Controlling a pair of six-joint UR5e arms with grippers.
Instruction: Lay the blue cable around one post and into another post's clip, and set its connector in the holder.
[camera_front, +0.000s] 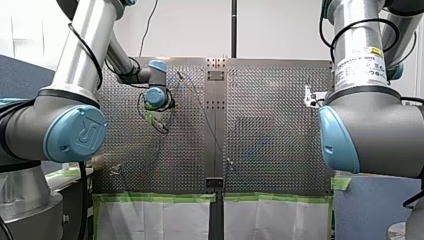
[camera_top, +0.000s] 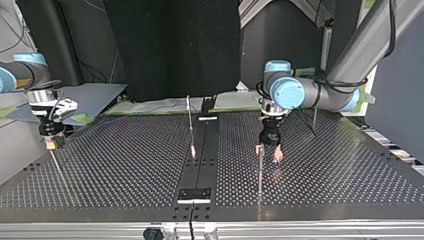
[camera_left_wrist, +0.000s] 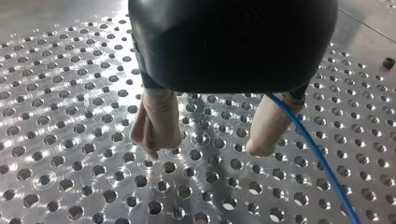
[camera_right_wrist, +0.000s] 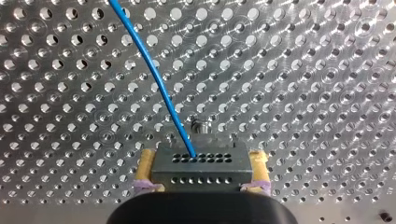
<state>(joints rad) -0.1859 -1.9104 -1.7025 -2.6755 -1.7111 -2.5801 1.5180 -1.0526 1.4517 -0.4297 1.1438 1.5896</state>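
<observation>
Top view, left to right: my right gripper (camera_top: 50, 141) is clamped on the connector (camera_right_wrist: 201, 165), and the blue cable (camera_right_wrist: 156, 84) runs ahead of it over the table (camera_top: 125, 165). A centre post (camera_top: 190, 125) stands mid-table. A second post (camera_top: 260, 170) is just beside my left gripper (camera_top: 269, 152), whose fingers (camera_left_wrist: 156, 121) are apart, the cable passing one finger ungripped. Risk: the slack cable may snag a post, or escape when the fingers close.

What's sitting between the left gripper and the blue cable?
Nothing visible. In the left wrist view the blue cable runs close beside one finger of my left gripper, which is open over the perforated table. My right gripper is shut on the connector.
</observation>
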